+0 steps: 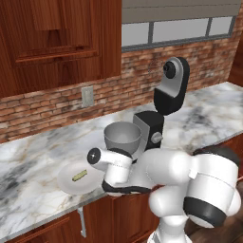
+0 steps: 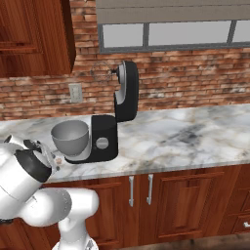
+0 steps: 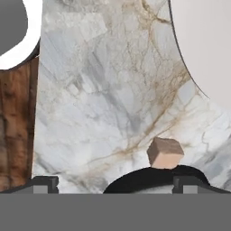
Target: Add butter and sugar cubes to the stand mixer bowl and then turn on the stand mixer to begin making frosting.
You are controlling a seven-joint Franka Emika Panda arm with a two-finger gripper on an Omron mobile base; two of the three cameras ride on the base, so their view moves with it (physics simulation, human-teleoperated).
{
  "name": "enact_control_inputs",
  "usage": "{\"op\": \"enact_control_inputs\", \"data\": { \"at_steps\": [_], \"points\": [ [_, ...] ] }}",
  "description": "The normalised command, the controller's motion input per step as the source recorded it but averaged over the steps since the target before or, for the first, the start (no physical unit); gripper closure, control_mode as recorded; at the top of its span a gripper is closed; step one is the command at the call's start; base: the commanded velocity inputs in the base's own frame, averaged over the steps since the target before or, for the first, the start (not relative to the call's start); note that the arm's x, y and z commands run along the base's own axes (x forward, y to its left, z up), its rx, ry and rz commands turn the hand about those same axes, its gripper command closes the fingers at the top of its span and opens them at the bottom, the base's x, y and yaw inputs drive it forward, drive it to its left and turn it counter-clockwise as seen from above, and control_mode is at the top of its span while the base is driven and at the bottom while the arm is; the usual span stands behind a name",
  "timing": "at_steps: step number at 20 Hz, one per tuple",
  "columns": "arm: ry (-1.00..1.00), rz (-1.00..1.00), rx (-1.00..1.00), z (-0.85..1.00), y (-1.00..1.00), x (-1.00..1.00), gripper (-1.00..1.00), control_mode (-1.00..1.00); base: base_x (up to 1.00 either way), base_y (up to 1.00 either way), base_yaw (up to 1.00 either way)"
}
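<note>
Brick wall point(image 2: 195, 78), window point(image 2: 171, 34), wooden cabinets point(image 1: 52, 42), marble counter point(image 2: 185, 136).

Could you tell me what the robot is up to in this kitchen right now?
It is setting up to make frosting. The stand mixer sits on the marble counter with its head tilted up and the grey stand mixer bowl in place. The butter lies on a white plate beside it, untouched. The arm is bent low over the counter edge, and the open gripper is empty, hovering near a sugar cube on the marble.
</note>
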Motion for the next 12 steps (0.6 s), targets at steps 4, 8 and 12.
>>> {"op": "enact_control_inputs", "data": {
  "at_steps": [4, 8, 12],
  "points": [
    [0.02, 0.0, -0.06, -0.24, 0.0, 0.24, -1.0, -1.0, 0.0, 0.0, 0.0],
    [0.02, 0.0, -0.07, -0.24, 0.01, 0.25, -1.0, -1.0, 0.0, 0.0, 0.0],
    [0.01, 0.0, -0.08, -0.24, 0.03, 0.18, -1.0, -1.0, 0.0, 0.0, 0.0]
  ]
}}
